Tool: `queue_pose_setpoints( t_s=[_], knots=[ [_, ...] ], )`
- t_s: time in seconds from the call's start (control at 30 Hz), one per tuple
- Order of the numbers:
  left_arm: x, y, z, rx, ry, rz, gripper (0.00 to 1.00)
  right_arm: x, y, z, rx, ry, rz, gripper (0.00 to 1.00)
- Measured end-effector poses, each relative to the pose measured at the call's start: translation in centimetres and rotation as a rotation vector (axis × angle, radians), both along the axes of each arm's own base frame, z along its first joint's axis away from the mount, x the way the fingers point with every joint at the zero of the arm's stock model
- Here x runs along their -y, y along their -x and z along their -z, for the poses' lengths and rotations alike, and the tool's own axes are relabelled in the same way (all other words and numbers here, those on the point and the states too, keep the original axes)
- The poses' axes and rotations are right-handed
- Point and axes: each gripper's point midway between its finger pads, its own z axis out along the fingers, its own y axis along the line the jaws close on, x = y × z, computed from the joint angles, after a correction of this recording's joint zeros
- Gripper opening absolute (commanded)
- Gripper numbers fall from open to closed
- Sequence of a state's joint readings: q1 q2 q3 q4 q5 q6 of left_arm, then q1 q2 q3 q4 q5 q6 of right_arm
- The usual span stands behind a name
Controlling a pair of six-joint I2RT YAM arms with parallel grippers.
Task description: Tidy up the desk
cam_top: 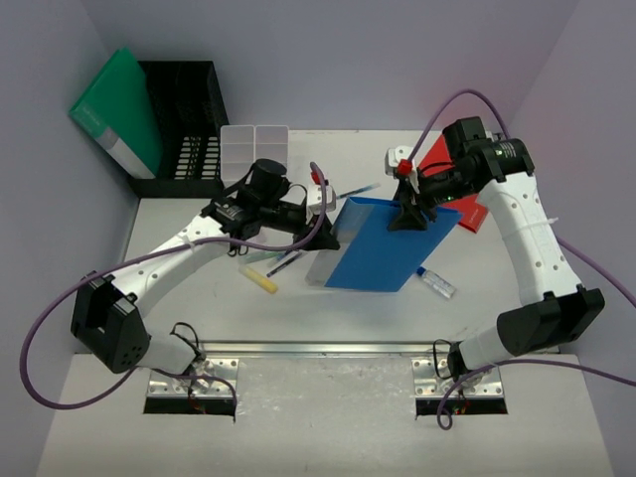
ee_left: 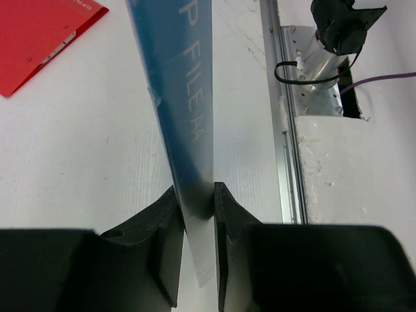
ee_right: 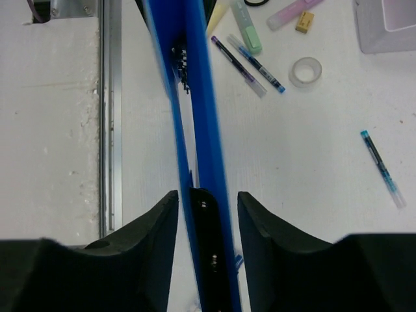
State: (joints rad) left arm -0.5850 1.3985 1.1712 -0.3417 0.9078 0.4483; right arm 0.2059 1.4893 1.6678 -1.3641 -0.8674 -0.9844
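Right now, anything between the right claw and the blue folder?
Nothing visible. The blue folder sits edge-on inside the right claw, jaws not yet closed on it; the left claw grips its other end.

Bright, even overhead light fell on the white counter [cam_top: 378, 318], casting only soft, pale shadows. The top view was sharp. In the right wrist view the blue folder [ee_right: 200, 97] was smeared by motion blur (its edges doubled), and the right claw's fingers [ee_right: 146, 247] showed as near-black, unfocused shapes.
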Motion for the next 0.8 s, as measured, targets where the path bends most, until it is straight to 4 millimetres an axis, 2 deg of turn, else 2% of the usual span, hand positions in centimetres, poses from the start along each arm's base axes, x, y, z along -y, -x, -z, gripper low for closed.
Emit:
queue_pose_setpoints(
  t_s=[0.07, 0.1, 0.17, 0.27, 0.4, 0.53, 0.63, 0.8],
  knots=[
    [-0.3, 0.4, 0.0, 0.016, -0.004, -0.006, 0.19, -0.3, 0.0, -0.3, -0.003, 0.001, -0.005, 0.08],
    [-0.5, 0.5, 0.0, 0.024, -0.006, -0.013, 0.3, -0.5, 0.0, -0.4, -0.002, 0.001, -0.008, 0.01],
    [-0.8, 0.5, 0.0, 0.038, -0.01, -0.035, 0.41, -0.9, 0.0, -0.6, -0.001, 0.005, -0.018, 0.0],
    [-1.0, 0.9, 0.0, 0.056, -0.016, -0.054, 0.48, -1.3, 0.2, -0.8, 0.001, 0.017, -0.027, 0.0],
    [-0.5, 2.1, 0.7, 0.084, -0.036, -0.054, 0.47, -1.8, 0.7, -0.9, -0.001, 0.039, -0.036, 0.0],
    [-0.2, 2.9, 1.8, 0.082, -0.055, -0.05, 0.41, -2.4, 1.4, -0.9, -0.021, 0.046, -0.045, 0.0],
    [-0.2, 2.8, 2.4, 0.075, -0.056, -0.069, 0.37, -2.5, 1.6, -0.9, -0.031, 0.054, -0.046, 0.0],
    [-0.1, 2.5, 3.0, 0.032, -0.042, -0.117, 0.18, -2.6, 1.7, -0.9, -0.037, 0.052, -0.043, 0.0]
  ],
)
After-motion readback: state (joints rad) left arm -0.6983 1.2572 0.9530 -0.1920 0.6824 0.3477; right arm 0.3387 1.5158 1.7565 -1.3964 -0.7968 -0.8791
